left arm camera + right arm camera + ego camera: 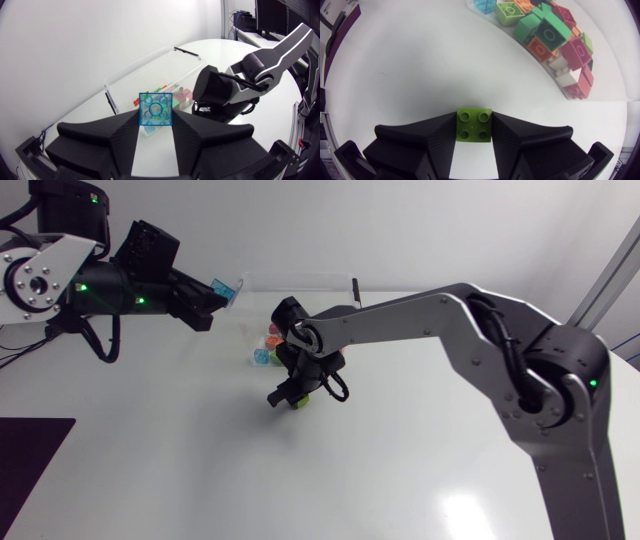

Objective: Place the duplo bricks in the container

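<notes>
Gripping one piece each — left tool (218, 292) clamped on a blue brick (227, 285) at upper left, beside the container (300, 277); right tool (290, 397) clamped on a green brick (297, 402) mid-frame, over the counter (200, 460). Next, seemingly: release inside the container.

This looks like a robotics lab bench. Two jointed robot arms with small green lights, the left arm (110, 280) and the right arm (420, 320), reach over a plain white table (150, 480). On it stands a clear plastic container (300, 278) of duplo bricks (550, 35).
</notes>
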